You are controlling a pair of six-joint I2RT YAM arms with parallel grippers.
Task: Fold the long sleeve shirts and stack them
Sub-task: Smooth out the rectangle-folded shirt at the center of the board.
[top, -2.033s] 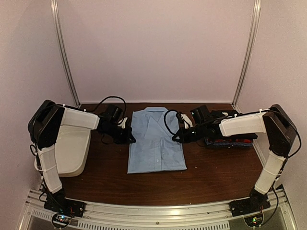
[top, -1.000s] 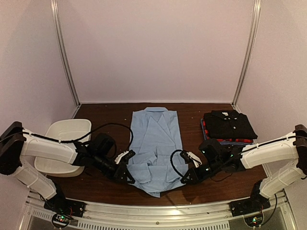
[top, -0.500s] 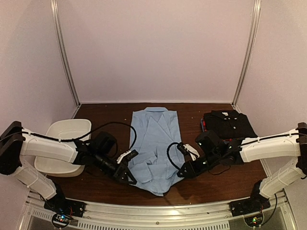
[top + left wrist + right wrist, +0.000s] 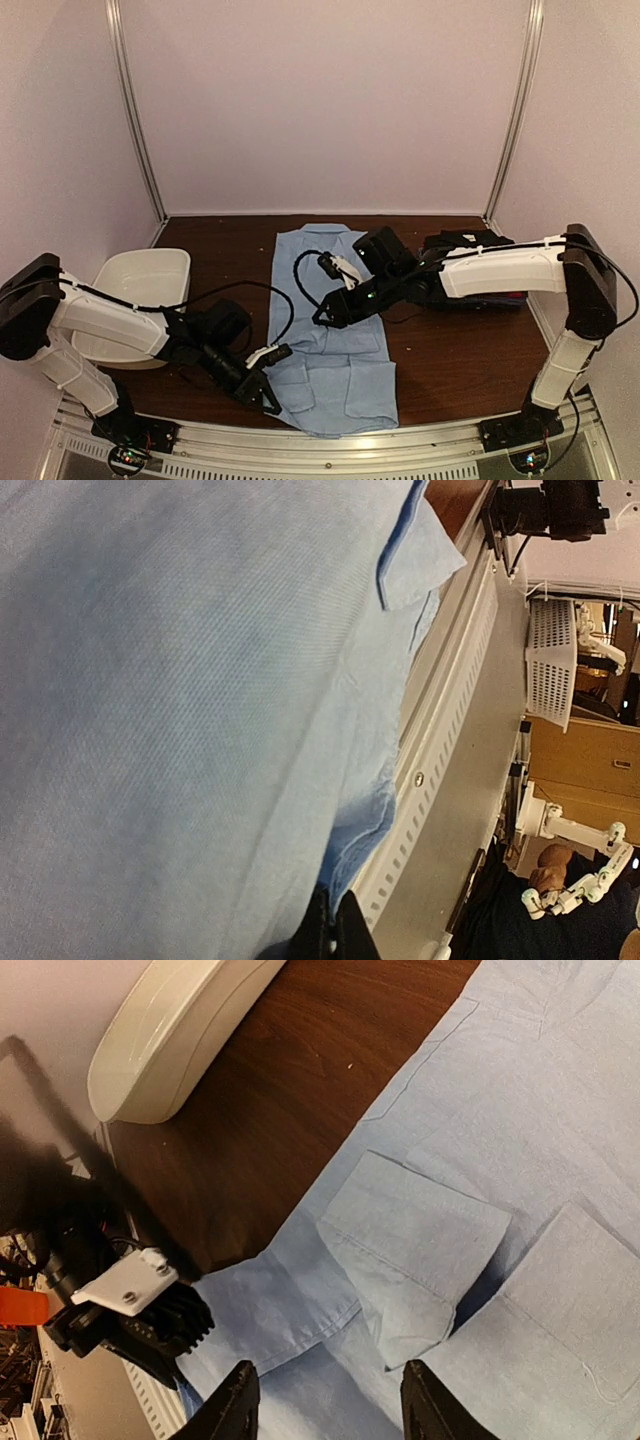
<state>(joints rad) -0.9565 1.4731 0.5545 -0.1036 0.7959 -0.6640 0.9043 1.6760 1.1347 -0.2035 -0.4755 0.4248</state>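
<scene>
A light blue long sleeve shirt [image 4: 335, 340] lies button side down on the dark wooden table [image 4: 460, 350], collar at the back and hem at the front rail. My left gripper [image 4: 268, 396] is shut on the hem's left corner; in the left wrist view its fingertips [image 4: 331, 932] pinch the doubled blue edge of the shirt [image 4: 180, 680]. My right gripper [image 4: 325, 313] hovers open over the shirt's middle. The right wrist view shows the right gripper [image 4: 328, 1410] holding nothing, above the folded cuffs [image 4: 415, 1235]. A stack of folded shirts [image 4: 462, 243], black on top, sits at the right, partly behind my right arm.
A white plastic tub [image 4: 140, 295] stands at the left, close to my left arm. The perforated metal rail [image 4: 330, 445] runs along the table's front edge, just under the shirt's hem. White walls close in the back and sides.
My right gripper has opened, let go of the shirt's hem and swung back and left over its middle. The lower half now lies flat toward the front. My left gripper keeps its hold.
</scene>
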